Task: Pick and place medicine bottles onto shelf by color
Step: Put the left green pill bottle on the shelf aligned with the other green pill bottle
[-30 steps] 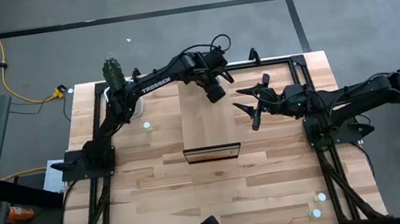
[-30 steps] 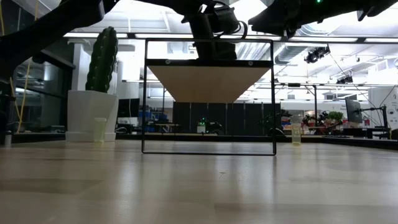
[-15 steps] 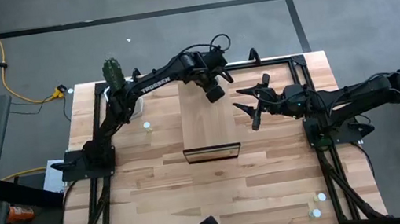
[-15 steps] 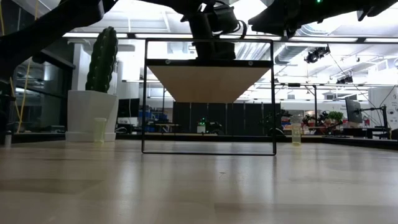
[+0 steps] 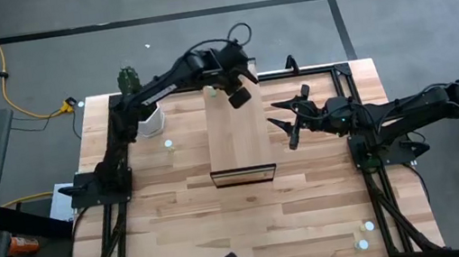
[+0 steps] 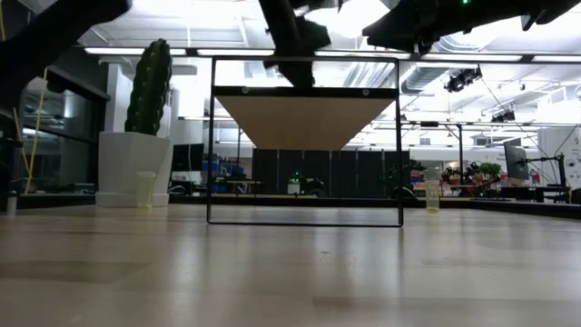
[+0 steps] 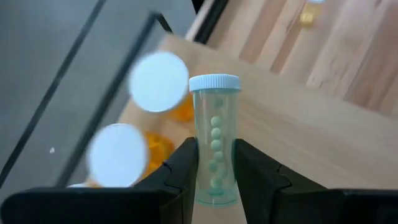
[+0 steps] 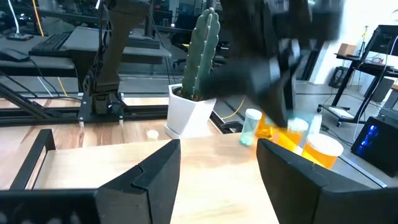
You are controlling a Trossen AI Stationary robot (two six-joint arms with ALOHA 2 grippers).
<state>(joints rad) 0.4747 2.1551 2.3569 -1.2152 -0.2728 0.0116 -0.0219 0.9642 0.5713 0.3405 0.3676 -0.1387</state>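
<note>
Left gripper, upper centre of the high view, pinches a tipped green bottle at the shelf's far end beside orange bottles. Best practice: lower it squarely, clear of the orange group, before letting go. The green bottle holds small pills. Right gripper waits spread, right of the shelf.

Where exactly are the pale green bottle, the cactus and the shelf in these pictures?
pale green bottle [image 7: 215, 146]: left wrist view, middle of its clear body.
cactus [image 6: 149, 86]: low view, middle of the green stem.
shelf [image 5: 238, 136]: high view, bare wooden top.
</note>
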